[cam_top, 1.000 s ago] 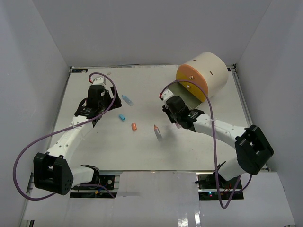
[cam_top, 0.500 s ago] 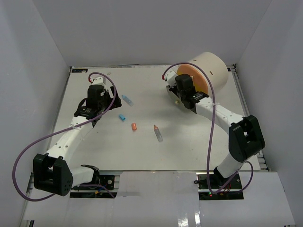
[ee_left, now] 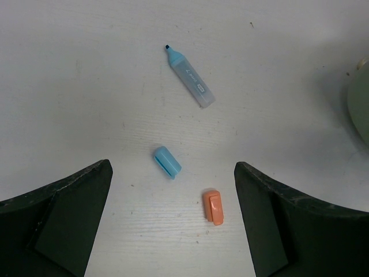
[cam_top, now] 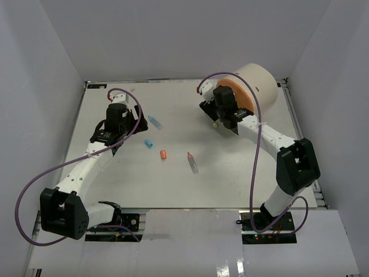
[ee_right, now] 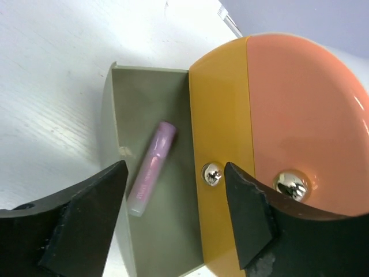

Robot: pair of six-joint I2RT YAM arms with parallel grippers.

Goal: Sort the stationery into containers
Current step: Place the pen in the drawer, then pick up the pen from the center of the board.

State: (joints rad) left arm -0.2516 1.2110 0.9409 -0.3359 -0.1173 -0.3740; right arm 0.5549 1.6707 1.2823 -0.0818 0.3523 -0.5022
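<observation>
Purple marker [ee_right: 151, 167] lies in the open grey-olive drawer [ee_right: 118, 98].
Top view: right gripper [cam_top: 222, 108] at the cylinder [cam_top: 262, 81], 1 o'clock; left gripper [cam_top: 122, 117] at 10 o'clock. Left wrist: jaws spread wide, empty, over blue cap [ee_left: 167, 161], orange cap [ee_left: 213, 206] and highlighter [ee_left: 190, 78]. Right wrist: jaws parted, nothing pinched; the marker lies slightly askew, so pushing the drawer shut might jam it.

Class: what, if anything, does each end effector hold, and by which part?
Nothing. The left end effector and right end effector are open; the purple marker lies loose in the drawer.
</observation>
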